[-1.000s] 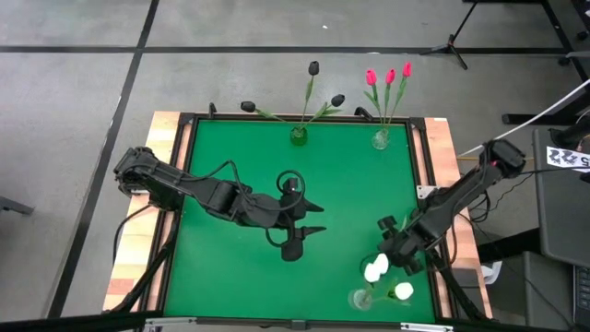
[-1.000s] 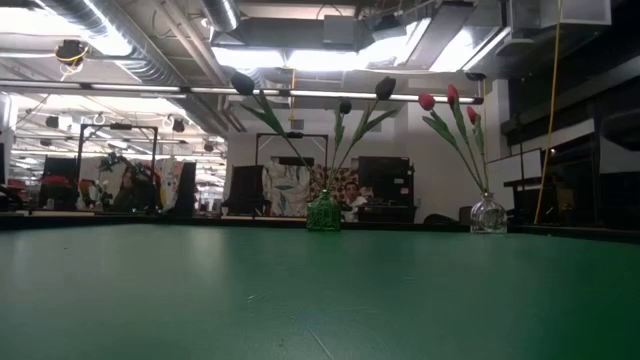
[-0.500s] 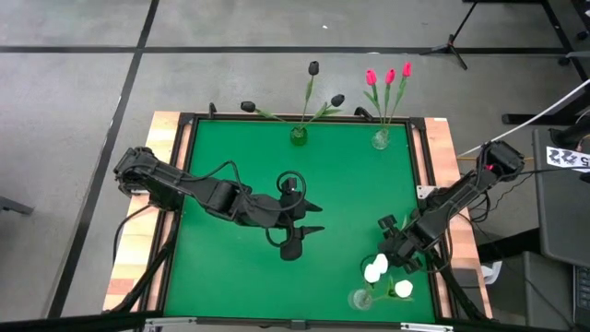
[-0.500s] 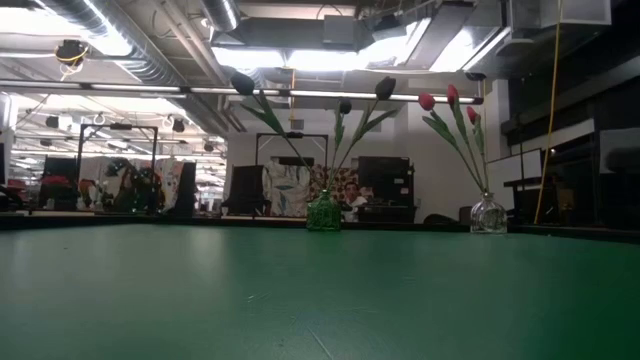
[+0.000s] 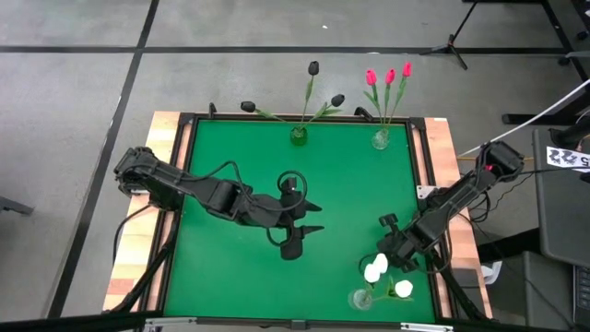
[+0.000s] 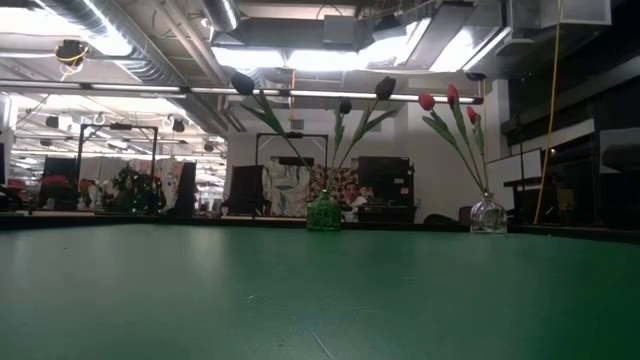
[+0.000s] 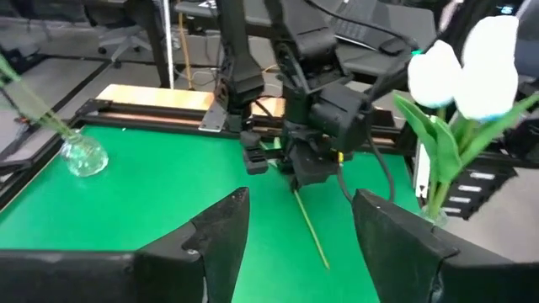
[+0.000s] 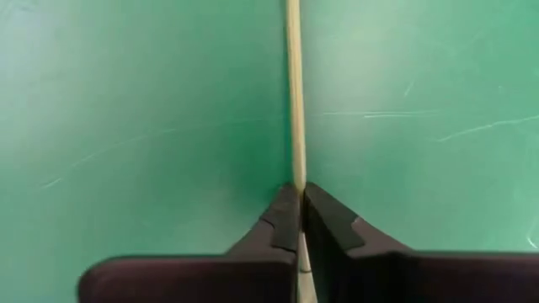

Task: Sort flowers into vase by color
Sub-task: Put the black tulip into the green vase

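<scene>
While my right claw (image 8: 296, 220) pinches a thin flower stem (image 8: 293, 93) low over the green counter (image 5: 230, 157), I see the white tulips (image 5: 376, 269) leaning from a clear vase (image 5: 359, 299) just beside it. My left claw (image 7: 295, 244) hovers spread near mid-counter. Black tulips (image 5: 313, 67) and red tulips (image 5: 388, 76) stand in vases along the far edge

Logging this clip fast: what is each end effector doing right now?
Left end effector: open, holding nothing, over the middle of the green table.
Right end effector: shut on a thin flower stem, near the white flowers.
</scene>
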Robot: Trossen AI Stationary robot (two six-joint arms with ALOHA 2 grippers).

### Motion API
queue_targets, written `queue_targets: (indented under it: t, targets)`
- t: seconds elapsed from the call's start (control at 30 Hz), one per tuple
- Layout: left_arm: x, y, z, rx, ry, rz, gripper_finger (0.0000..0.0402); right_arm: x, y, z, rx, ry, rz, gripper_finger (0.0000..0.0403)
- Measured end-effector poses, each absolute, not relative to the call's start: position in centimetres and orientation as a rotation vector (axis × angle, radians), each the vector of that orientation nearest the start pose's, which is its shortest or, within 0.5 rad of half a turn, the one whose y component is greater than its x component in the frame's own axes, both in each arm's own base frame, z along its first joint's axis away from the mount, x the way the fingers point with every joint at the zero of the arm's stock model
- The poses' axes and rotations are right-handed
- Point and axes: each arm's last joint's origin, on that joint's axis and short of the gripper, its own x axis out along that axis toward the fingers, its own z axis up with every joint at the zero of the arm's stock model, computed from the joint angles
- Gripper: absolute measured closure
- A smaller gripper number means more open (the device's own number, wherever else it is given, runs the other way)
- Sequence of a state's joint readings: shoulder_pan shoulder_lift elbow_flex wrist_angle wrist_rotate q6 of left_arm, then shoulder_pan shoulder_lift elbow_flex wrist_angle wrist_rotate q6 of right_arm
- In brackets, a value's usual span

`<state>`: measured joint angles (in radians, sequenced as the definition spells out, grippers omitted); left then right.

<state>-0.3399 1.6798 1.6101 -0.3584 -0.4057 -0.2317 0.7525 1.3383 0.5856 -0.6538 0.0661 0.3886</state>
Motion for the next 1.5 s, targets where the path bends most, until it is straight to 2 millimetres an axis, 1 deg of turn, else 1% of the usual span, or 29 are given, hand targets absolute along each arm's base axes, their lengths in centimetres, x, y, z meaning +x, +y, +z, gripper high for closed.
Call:
queue_targets:
  t: [0.1,0.2,0.37,0.47,0.53,0.63,0.77,0.93,1.13,1.27,1.4,1.5]
  targets:
    - [36.6,-11.2,37.0,-0.108,0.385,0.13,0.0194,14.8,13.2,14.6,-0.269,1.355,0.261,0.0394]
    - [36.8,-10.8,37.0,-0.127,0.384,0.148,0.0194,15.6,12.9,15.5,-0.277,1.342,0.204,0.0398]
    - [36.8,-10.1,37.2,-0.132,0.377,0.164,0.0194,17.1,11.9,17.3,-0.314,1.332,0.136,0.0398]
    - [36.3,-9.3,37.5,-0.138,0.398,0.184,0.0194,17.8,11.2,18.6,-0.36,1.322,0.1,0.04]
    - [35.8,-8.7,37.6,-0.157,0.432,0.199,0.0194,18.2,10.6,19.7,-0.392,1.304,0.07,0.04]
    - [35.4,-7.7,37.2,-0.199,0.509,0.2,0.0194,18.6,9.8,21.9,-0.444,1.282,0.041,0.0401]
    - [35.3,-6.8,36.7,-0.244,0.577,0.16,0.0194,18.9,8.4,25.2,-0.499,1.297,0.012,0.0401]
    - [35.5,-6.1,36.7,-0.285,0.591,0.12,0.0194,19.1,7.1,29.2,-0.538,1.314,-0.002,0.0402]
    - [35.7,-4.8,36.7,-0.367,0.61,0.078,0.0194,19.0,5.3,33.3,-0.564,1.322,-0.003,0.0402]
    - [35.8,-4.1,36.7,-0.385,0.616,0.066,0.0194,18.8,4.2,36.0,-0.584,1.288,-0.028,0.0402]
    - [35.9,-2.9,37.1,-0.424,0.604,0.062,0.0194,19.3,3.3,37.7,-0.605,1.249,-0.026,0.0403]
    - [36.0,-1.7,37.5,-0.455,0.593,0.07,0.0194,20.7,2.9,38.0,-0.637,1.261,-0.005,0.0403]
